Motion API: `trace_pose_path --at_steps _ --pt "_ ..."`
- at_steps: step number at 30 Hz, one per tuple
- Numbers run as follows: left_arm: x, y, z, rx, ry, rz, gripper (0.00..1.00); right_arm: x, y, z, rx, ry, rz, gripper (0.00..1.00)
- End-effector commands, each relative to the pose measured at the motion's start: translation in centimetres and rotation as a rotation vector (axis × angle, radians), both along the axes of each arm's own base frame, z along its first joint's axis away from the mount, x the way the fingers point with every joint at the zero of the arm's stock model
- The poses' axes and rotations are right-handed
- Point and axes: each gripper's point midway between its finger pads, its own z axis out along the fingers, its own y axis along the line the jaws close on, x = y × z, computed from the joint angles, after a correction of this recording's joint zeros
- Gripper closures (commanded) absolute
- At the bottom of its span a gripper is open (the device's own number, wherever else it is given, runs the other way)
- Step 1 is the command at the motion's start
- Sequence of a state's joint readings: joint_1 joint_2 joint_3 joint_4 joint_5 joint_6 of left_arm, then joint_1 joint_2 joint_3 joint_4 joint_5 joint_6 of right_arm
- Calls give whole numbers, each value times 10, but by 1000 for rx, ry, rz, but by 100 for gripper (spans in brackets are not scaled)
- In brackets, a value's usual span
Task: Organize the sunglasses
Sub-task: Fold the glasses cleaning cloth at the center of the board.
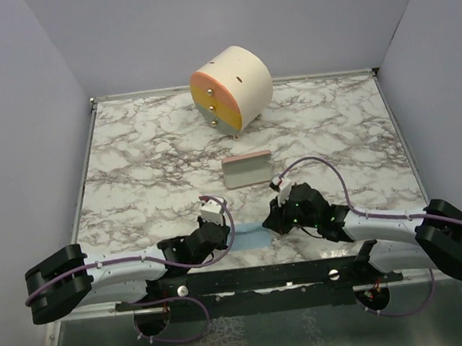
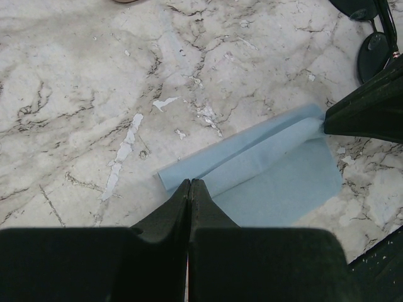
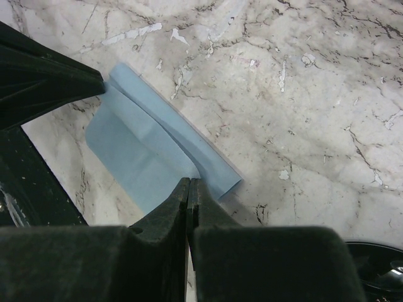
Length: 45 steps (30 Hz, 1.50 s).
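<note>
Both grippers are clenched. The left gripper (image 2: 189,183) pinches the blue cloth (image 2: 271,170) at its folded edge, low centre of the left wrist view, and the right gripper (image 3: 189,182) pinches the opposite end. The sunglasses (image 2: 374,53) lie on the marble at upper right, near the right gripper. Risk: an uneven pull could skew the fold, or the right arm could knock the glasses.

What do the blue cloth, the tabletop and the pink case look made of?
Blue cloth: thin soft fabric, maybe microfibre, matte; it drapes in a soft fold.
Tabletop: marble look, white with grey veins, smooth; real stone or printed laminate, can't tell.
Pink case: looks rigid and matte; too small to say more.
</note>
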<state>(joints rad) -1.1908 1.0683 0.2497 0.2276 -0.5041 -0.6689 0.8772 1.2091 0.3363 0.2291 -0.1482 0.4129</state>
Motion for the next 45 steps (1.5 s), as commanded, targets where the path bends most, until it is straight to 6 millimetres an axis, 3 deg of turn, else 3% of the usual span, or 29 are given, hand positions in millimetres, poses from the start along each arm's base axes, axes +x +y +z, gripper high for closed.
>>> trace_pose_path --at_steps 1,45 --pt "-1 4 -1 0 -7 23 100 -8 1 1 17 8 19 99" --pt "-14 0 -5 -6 9 4 100 -24 -1 -7 4 40 23 99"
